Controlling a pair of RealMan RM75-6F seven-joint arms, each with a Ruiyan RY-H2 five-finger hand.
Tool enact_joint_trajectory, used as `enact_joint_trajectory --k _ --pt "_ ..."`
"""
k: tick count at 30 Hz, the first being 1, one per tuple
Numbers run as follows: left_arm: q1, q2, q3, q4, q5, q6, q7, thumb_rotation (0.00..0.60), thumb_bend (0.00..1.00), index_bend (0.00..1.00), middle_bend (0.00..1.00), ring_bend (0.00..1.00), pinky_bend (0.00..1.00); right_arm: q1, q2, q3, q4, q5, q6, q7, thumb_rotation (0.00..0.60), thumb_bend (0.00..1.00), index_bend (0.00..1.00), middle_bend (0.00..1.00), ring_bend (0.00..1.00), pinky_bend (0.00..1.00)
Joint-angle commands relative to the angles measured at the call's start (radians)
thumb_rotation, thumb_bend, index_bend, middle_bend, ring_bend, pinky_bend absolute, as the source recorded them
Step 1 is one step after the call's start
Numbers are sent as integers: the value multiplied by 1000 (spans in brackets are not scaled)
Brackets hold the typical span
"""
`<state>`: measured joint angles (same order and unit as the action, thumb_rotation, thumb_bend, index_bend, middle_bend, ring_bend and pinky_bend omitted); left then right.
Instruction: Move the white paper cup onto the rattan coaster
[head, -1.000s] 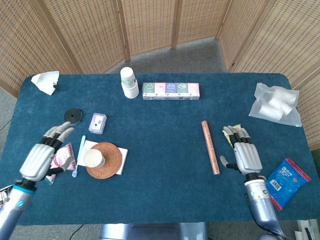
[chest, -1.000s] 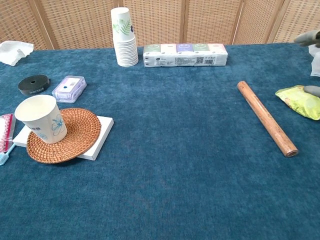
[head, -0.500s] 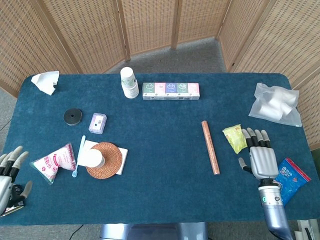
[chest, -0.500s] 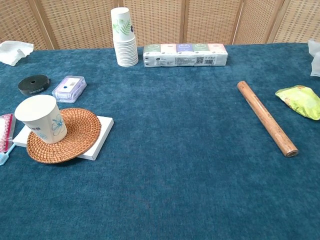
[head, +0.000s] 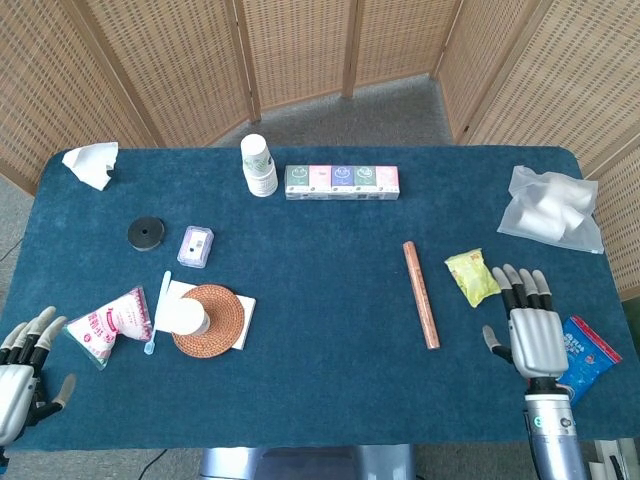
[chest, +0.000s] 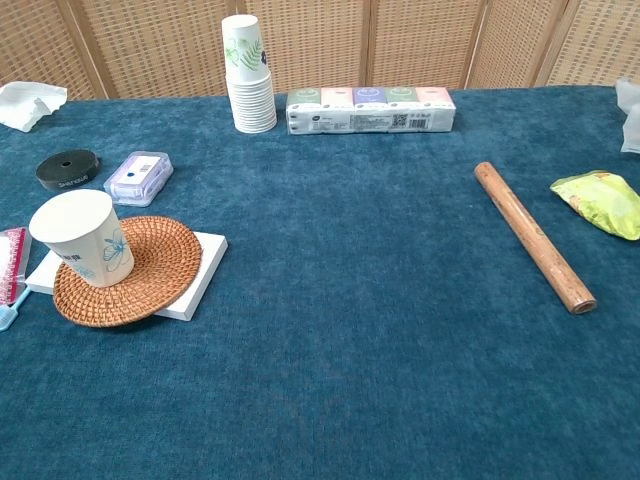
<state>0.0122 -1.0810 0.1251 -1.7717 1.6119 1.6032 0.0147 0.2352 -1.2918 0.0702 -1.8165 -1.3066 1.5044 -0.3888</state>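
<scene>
The white paper cup (head: 186, 317) (chest: 82, 238) stands upright on the left part of the round rattan coaster (head: 212, 320) (chest: 135, 270). The coaster lies on a white flat pad (chest: 203, 270) at the table's front left. My left hand (head: 22, 366) hovers at the table's front left corner, fingers spread and holding nothing, well clear of the cup. At the front right my right hand (head: 528, 332) is flat with fingers apart, also holding nothing. Neither hand shows in the chest view.
A stack of paper cups (head: 258, 165) and a tissue multipack (head: 342, 182) sit at the back. A wooden stick (head: 420, 294), green packet (head: 470, 277), blue packet (head: 578, 362) and plastic bag (head: 550, 210) lie right. Black disc (head: 146, 233), purple box (head: 195, 246), pink packet (head: 108, 324) and toothbrush (head: 159, 310) lie left.
My left hand has drawn back from beside the cup to the table's front left corner. My right hand has moved back toward the front right edge. The cup stays on the coaster.
</scene>
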Motion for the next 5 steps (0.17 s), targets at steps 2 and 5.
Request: enact_joint_trajectory --k 2,5 --pt "-7 -8 -5 3 -2 -24 -16 600 470 0 0 0 0 -3 3 -1 -11 10 -24 4 600 359 0 0 0 0" --pt "-7 -11 -7 6 -6 -36 -11 600 470 0 0 0 0 -3 -2 3 -7 11 -33 5 600 359 0 0 0 0"
